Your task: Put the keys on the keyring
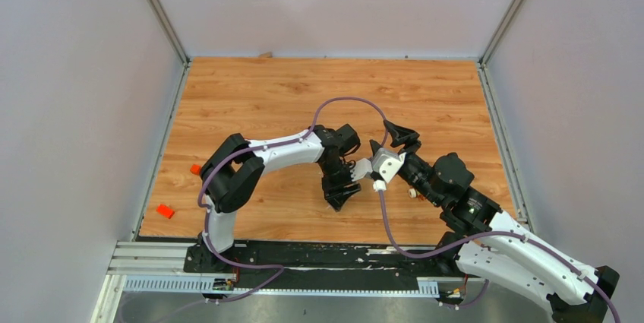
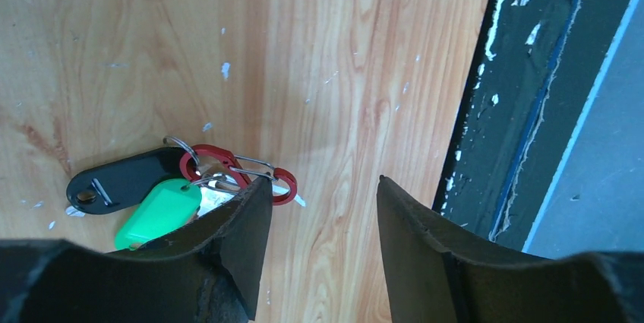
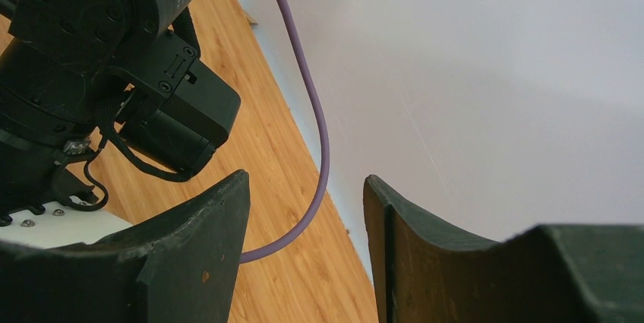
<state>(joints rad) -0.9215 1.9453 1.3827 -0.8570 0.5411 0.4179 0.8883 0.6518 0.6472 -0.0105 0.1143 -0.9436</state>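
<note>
Keys (image 2: 156, 210), one black-headed (image 2: 121, 180) and one green-headed: I logged both lying on the table (image 2: 342, 49) with the red keyring (image 2: 228, 167), apparently already threaded onto it, just outside one finger of the left gripper (image 2: 323, 186), whose jaws stood apart and empty. Right gripper (image 3: 306, 178): jaws apart, empty, raised. I judged the threading done and the release in hand, the next move calling for a clean retreat without snagging the ring.

It was a robotics lab test cell: plain white panel walls (image 1: 76, 110) boxed a wood-grain counter (image 1: 304, 87), with two white-and-black robot arms (image 1: 281, 150) bolted to a black base rail (image 1: 319, 256) at six o'clock.
</note>
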